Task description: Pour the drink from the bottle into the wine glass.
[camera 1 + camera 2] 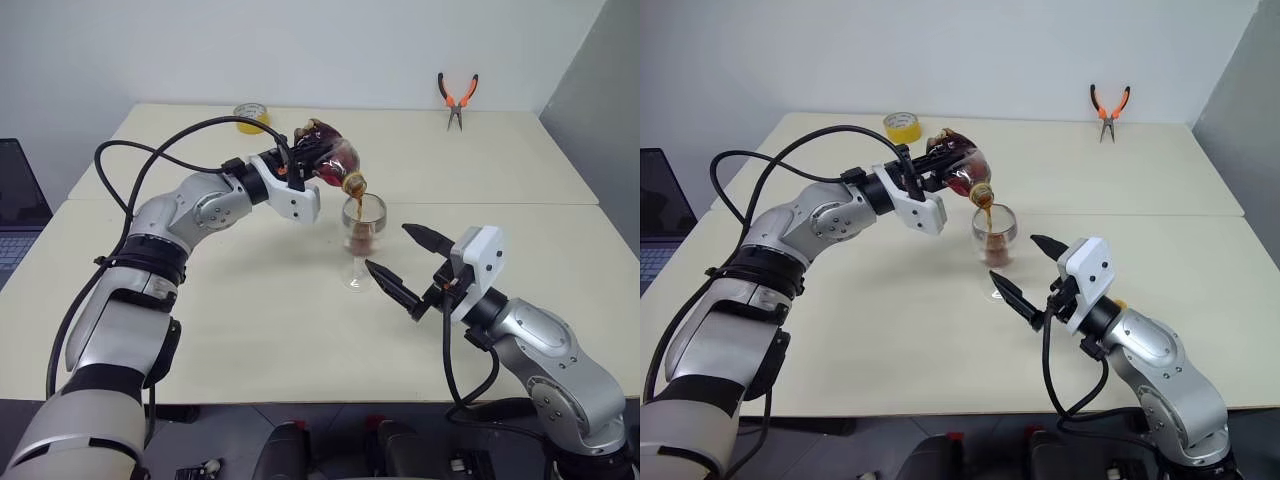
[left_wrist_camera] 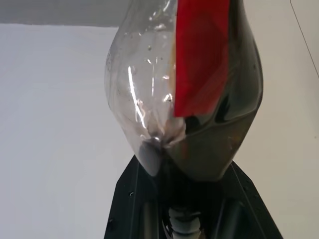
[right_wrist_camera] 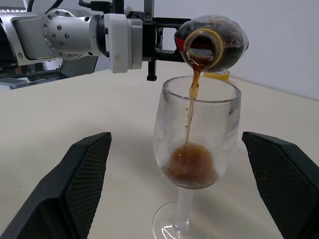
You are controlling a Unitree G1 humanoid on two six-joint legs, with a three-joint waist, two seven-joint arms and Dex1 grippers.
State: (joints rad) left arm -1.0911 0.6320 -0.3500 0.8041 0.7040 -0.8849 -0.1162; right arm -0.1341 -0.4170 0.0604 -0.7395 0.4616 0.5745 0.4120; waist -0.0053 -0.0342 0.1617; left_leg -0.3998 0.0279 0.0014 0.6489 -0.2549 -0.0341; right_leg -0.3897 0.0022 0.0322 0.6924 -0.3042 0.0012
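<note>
The left pincer is pinching the bottle by its rounded body, tipped so the open mouth hangs just over the rim of the wine glass, and a thin stream of the drink runs down into the bowl, where a shallow dark pool has gathered at the bottom. The right pincer is spread wide, its two black fingers standing either side of the glass, near it but, as far as the head views allow, not touching it. The glass stands upright on the cream table, directly ahead of the right pincer and just below the left one. The bottle's thin plastic wall looks dented where it is gripped, so it is probably soft and light, growing lighter as it empties; a hold across the widest part of the body suits it, with no harder squeeze than needed, lest the stream spurt. The glass is stiff, smooth and fragile, top-heavy on its thin stem; the stem or the low part of the bowl would be the place to steady it. The pour appears early, with most of the drink left in the bottle.
</note>
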